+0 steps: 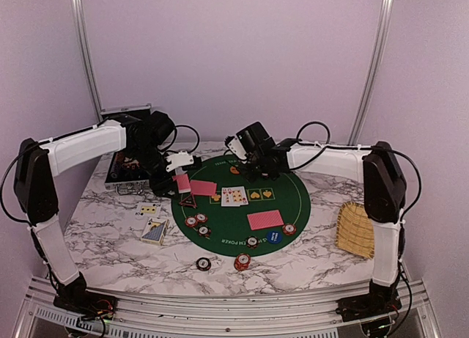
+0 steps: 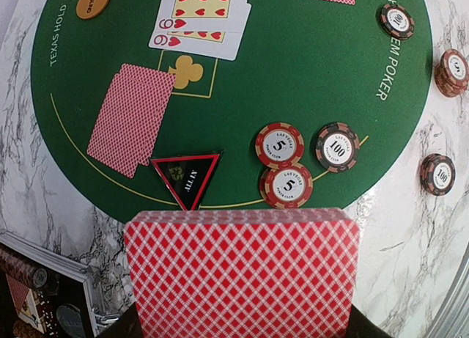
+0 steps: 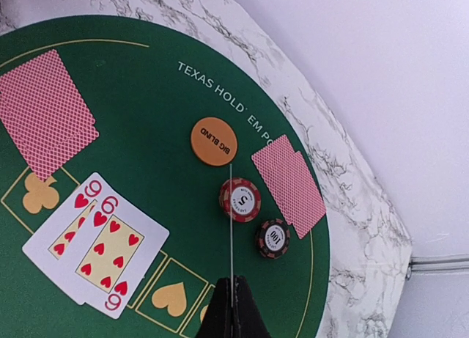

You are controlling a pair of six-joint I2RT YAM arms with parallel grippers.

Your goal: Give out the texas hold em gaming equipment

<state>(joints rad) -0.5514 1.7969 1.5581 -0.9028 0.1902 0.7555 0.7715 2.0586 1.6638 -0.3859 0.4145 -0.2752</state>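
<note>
Left wrist view: red-backed cards (image 2: 242,272) clamped between left fingers (image 2: 128,328) (right fingers (image 3: 233,312) closed above green mat (image 3: 146,96))

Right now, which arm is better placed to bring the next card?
Right, likely: the left gripper is shut on the red-backed deck by the green mat edge; the right gripper holds a single card.

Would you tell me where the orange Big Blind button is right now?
The Big Blind button lies on the green mat in the right wrist view, beside the TEXAS HOLD'EM lettering, a red 5 chip nearest.
</note>
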